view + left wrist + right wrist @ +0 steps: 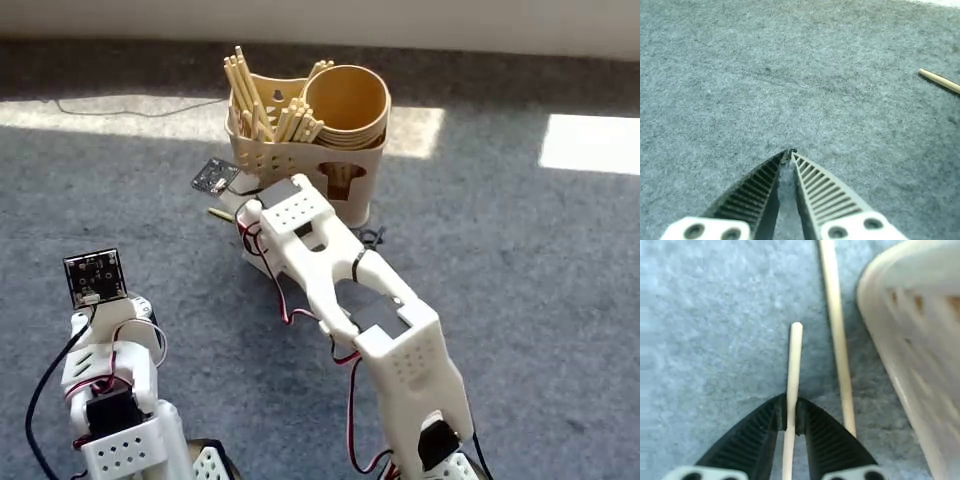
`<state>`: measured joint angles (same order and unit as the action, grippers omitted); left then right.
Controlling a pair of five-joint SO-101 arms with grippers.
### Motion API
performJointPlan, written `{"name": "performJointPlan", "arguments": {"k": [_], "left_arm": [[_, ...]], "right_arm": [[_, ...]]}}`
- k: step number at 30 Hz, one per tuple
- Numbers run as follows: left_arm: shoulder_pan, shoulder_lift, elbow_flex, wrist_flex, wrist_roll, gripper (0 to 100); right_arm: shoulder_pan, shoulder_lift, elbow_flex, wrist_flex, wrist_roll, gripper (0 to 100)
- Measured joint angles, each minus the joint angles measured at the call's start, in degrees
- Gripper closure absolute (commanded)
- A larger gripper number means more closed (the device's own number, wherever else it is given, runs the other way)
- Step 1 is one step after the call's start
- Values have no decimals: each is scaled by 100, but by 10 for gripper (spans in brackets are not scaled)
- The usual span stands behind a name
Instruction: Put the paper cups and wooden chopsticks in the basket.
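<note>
White perforated arm shells (pixel 410 365), red-black cables (pixel 284 302), right tool (pixel 791 401) ribbed black

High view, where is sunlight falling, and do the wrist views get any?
High view: bright sun patches on the carpet behind and beside the basket, the foreground shaded. Left wrist view: even, shaded carpet around the left gripper. Right wrist view: soft light, no hard shadow under the held chopstick.
</note>
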<state>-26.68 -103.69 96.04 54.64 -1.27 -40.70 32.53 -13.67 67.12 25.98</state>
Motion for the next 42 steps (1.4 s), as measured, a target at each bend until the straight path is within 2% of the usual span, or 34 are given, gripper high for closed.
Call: {"name": "performJointPlan", "arguments": {"k": [16, 20, 42], "left_arm": [[0, 0, 0, 0, 0, 989], [0, 0, 0, 0, 0, 989], [0, 0, 0, 0, 0, 989]], "right_arm": [[-624, -2822, 79, 440, -9, 995], [-703, -3437, 35, 316, -413, 995], [-677, -4448, -70, -3499, -659, 995]]}}
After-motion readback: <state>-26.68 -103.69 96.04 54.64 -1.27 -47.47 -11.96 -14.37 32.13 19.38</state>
